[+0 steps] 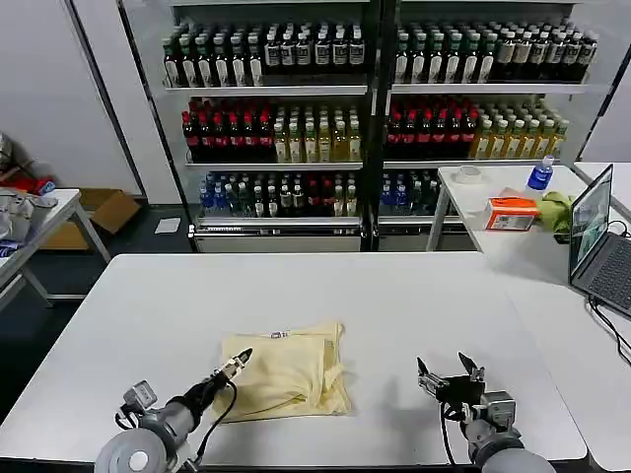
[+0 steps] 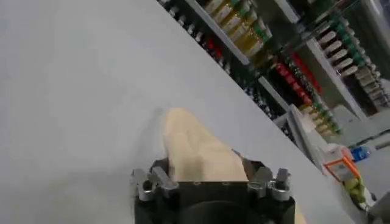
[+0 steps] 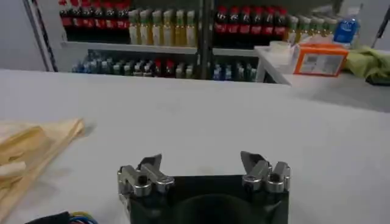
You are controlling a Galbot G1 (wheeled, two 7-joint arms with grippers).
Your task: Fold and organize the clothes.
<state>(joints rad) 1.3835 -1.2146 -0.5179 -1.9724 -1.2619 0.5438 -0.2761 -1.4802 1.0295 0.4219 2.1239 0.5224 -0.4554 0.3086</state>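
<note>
Head view: nearest the robot, the left claw was seen low at the shirt's left edge, its fingers drawn together to a point over the cloth; whether any fabric was pinched between them could not be told. In the left wrist view the shirt lay directly ahead of the claw, so the arm was judged to be placed for working that side of the fold. The right claw was held spread and empty just above the bare bench, well apart from the shirt, apparently kept out of the way while waiting. The shirt was lying folded into a rough square near the bench's front middle, label side towards the shelves of bottles beyond.
</note>
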